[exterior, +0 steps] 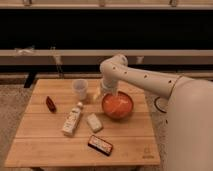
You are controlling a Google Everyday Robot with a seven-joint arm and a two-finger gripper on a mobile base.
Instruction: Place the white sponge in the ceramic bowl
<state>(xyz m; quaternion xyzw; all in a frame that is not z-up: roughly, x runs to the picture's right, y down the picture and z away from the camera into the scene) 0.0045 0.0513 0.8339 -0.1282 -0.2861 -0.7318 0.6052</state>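
Where the white arm (142, 77) bends down, the gripper (102, 93) hangs between the translucent cup (80, 89) and the far-left rim of the ceramic bowl (118, 105); parted or closed, I cannot tell. The white sponge (94, 122) lies on the wooden table (35, 142), near-left of the bowl and apart from it, with its long axis running from far-left to near-right. A white bottle (72, 121) lies to its left and a dark box (100, 144) nearer.

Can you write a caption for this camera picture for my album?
The gripper hangs between cup and ceramic bowl; the white sponge lies on the table.
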